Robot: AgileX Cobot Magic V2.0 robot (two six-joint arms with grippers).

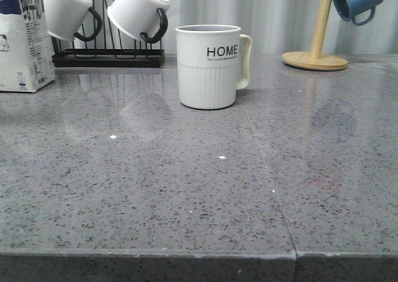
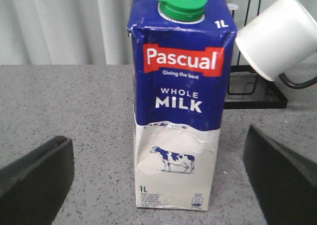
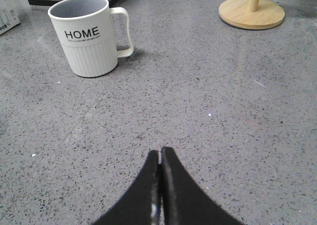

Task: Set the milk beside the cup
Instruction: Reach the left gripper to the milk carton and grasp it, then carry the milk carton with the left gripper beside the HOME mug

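Observation:
The milk [image 1: 25, 40] is a tall white carton with a dark blue top, standing upright at the far left of the grey counter. In the left wrist view the milk [image 2: 179, 101] shows "WHOLE MILK", a cow and a green cap. My left gripper [image 2: 158, 185] is open, its black fingers [image 2: 34, 178] wide on either side, the carton a little ahead of them. The cup [image 1: 208, 66], a white "HOME" mug with ribbed lower half, stands mid-counter, well right of the milk. It also shows in the right wrist view [image 3: 89, 36]. My right gripper [image 3: 160, 155] is shut and empty over bare counter.
A black rack [image 1: 109, 57] with plain white mugs [image 1: 138, 12] stands behind, between milk and cup. A wooden mug tree [image 1: 316, 59] with a blue mug [image 1: 357, 1] is at the back right. The counter's front edge [image 1: 199, 255] is near.

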